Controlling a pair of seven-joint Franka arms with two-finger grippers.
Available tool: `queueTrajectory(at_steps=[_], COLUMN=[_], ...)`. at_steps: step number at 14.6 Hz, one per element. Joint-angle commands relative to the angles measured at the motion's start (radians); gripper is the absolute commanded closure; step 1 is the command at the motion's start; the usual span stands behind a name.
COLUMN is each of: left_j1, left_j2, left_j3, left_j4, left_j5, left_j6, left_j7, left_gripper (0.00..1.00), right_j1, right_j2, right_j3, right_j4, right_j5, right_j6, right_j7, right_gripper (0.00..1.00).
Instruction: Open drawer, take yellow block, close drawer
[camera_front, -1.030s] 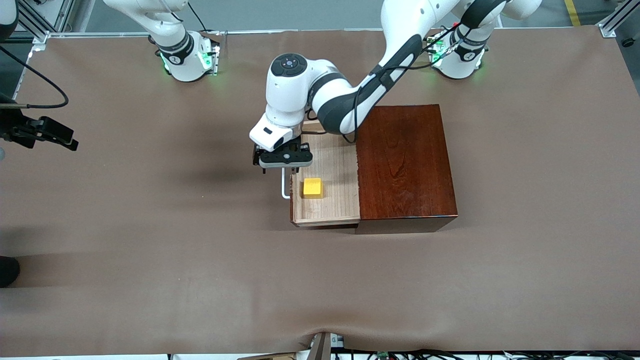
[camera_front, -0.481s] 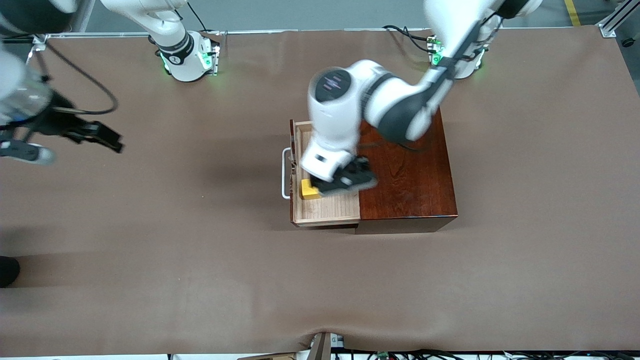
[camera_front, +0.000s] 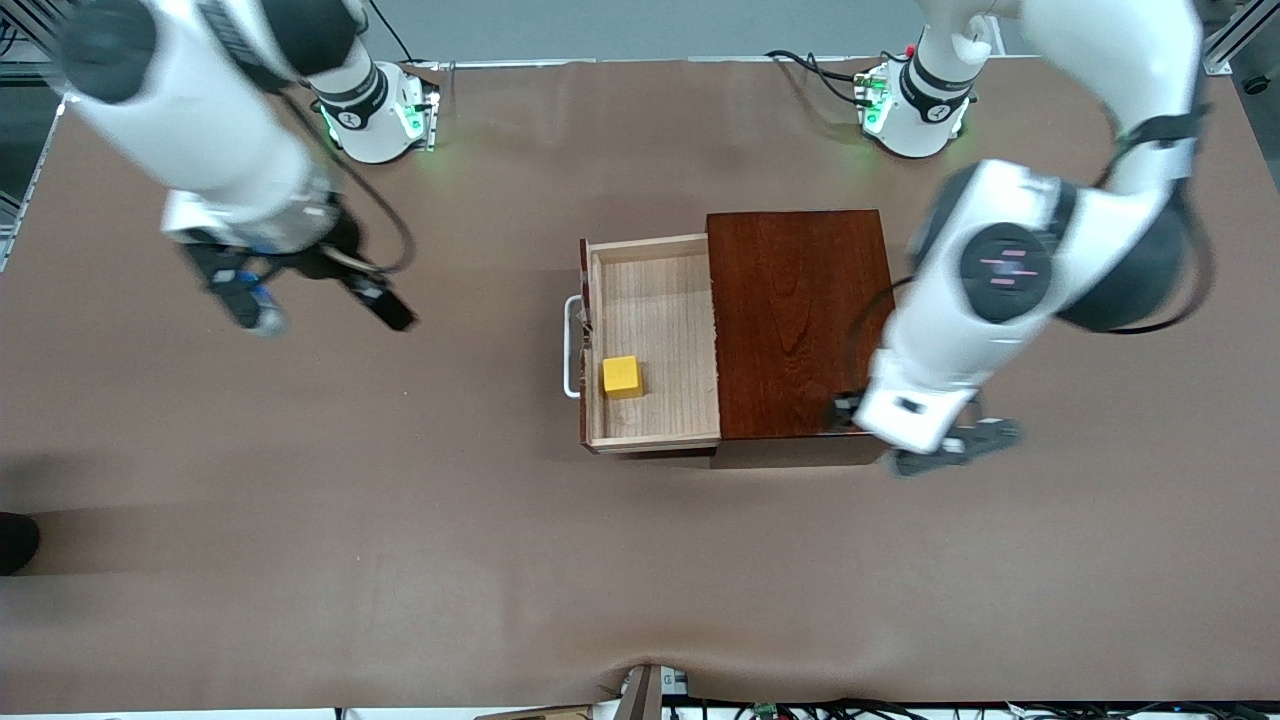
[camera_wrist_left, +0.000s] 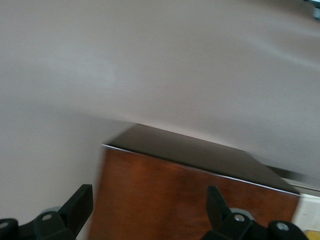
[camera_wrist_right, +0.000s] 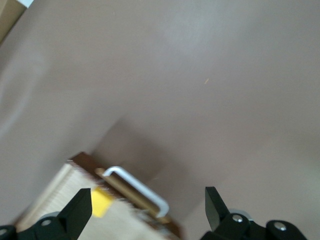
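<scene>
The drawer (camera_front: 655, 300) is pulled out of the reddish-brown box (camera_front: 805, 320) toward the right arm's end, its white handle (camera_front: 572, 345) outermost. The yellow block (camera_front: 622, 377) lies in the tray close to the handle. My left gripper (camera_front: 950, 447) is open and empty, in the air over the box's corner nearest the front camera at the left arm's end; its wrist view (camera_wrist_left: 148, 210) shows the box top (camera_wrist_left: 190, 200). My right gripper (camera_front: 315, 300) is open and empty over bare table. Its wrist view (camera_wrist_right: 146, 210) shows the handle (camera_wrist_right: 137, 190) and block (camera_wrist_right: 101, 202).
A brown cloth (camera_front: 400, 520) covers the whole table. The two arm bases (camera_front: 375, 110) stand along the table edge farthest from the front camera. Cables and a small fixture (camera_front: 650, 690) sit at the nearest edge.
My left arm has swung away from the drawer handle, across the block and box, to the box's corner. My right arm has come in from the table's end toward the drawer. The block stays in the tray.
</scene>
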Motion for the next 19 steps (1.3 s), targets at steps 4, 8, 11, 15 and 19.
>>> queueTrajectory(at_steps=[4, 8, 11, 15, 19], left_j1=[0.214, 0.253, 0.251, 0.135, 0.089], left_j2=[-0.265, -0.305, -0.346, -0.424, -0.577], left_j3=[-0.011, -0.009, 0.000, 0.162, 0.248], left_j4=[-0.234, -0.230, -0.234, -0.265, -0.397], left_j5=[-0.116, -0.143, -0.143, -0.149, -0.195], left_j6=[-0.025, -0.076, -0.099, -0.172, -0.177], left_j7=[0.333, 0.444, 0.444, 0.517, 0.596], left_gripper=[0.00, 0.00, 0.00, 0.00, 0.00], right_j1=[0.156, 0.201, 0.221, 0.241, 0.253], right_j2=[0.217, 0.327, 0.395, 0.467, 0.507], right_j3=[-0.012, -0.010, -0.012, -0.012, -0.012], right_j4=[0.123, 0.130, 0.130, 0.130, 0.127], right_j5=[0.042, 0.070, 0.089, 0.089, 0.087], right_j6=[0.078, 0.214, 0.300, 0.395, 0.447], right_j7=[0.623, 0.803, 0.836, 0.834, 0.834], right_gripper=[0.00, 0.00, 0.00, 0.00, 0.00])
